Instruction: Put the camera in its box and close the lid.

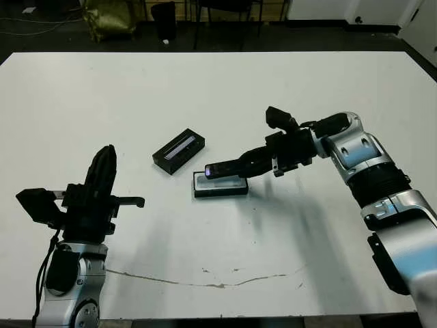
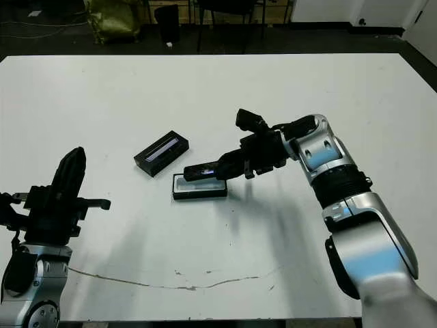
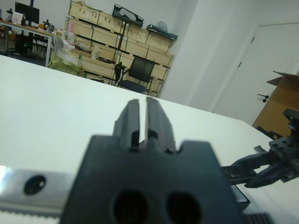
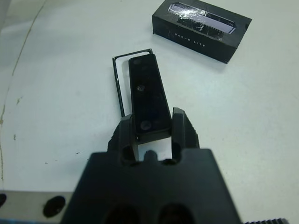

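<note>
My right gripper (image 1: 239,166) is shut on one end of the camera (image 1: 220,169), a slim black bar. The camera hangs just above the box (image 1: 222,189), lined up along it and reaching toward its far end. In the right wrist view the camera (image 4: 148,93) covers most of the box (image 4: 115,81), whose thin black rim and white lining show along one side. The lid (image 1: 179,152), black with a shiny stripe on top, lies on the table just left of the box, apart from it. My left gripper (image 1: 104,166) points forward, about level, near the front left, shut and holding nothing.
A thin dark crack line (image 1: 218,281) runs across the white table (image 1: 205,89) near its front edge. Beyond the far edge stand chairs (image 1: 225,14) and a yellow-green bag (image 1: 109,17) on a dark floor.
</note>
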Available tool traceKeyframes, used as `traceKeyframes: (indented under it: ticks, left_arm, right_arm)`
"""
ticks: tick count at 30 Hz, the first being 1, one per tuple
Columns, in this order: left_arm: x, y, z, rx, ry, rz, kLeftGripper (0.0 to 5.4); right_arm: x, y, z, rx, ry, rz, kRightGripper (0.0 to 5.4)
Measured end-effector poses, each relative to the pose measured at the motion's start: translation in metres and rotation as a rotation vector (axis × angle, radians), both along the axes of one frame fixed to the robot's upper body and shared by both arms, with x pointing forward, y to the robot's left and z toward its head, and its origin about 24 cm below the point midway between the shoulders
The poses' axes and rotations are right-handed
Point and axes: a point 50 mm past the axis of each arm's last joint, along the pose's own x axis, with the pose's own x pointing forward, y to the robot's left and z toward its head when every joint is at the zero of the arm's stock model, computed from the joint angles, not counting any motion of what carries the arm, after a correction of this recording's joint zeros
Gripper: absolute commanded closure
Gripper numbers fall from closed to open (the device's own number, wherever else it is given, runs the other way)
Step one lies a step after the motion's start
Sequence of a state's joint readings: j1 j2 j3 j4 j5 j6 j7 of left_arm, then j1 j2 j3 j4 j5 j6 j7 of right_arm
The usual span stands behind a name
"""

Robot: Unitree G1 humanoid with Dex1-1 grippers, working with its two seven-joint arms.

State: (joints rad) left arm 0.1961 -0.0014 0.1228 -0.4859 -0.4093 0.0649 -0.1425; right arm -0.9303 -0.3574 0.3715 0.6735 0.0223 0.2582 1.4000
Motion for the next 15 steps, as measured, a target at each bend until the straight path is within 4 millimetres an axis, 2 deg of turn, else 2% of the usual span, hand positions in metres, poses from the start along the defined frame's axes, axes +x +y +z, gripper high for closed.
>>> traceKeyframes:
  ticks: [15]
  left_arm:
    - [-0.0001,-0.0005,-0.0003,0.000,0.001,-0.001,5.40]
  right_arm:
    - [-0.0009,0.0071,-0.0023,-0.038,-0.018,0.047,5.07]
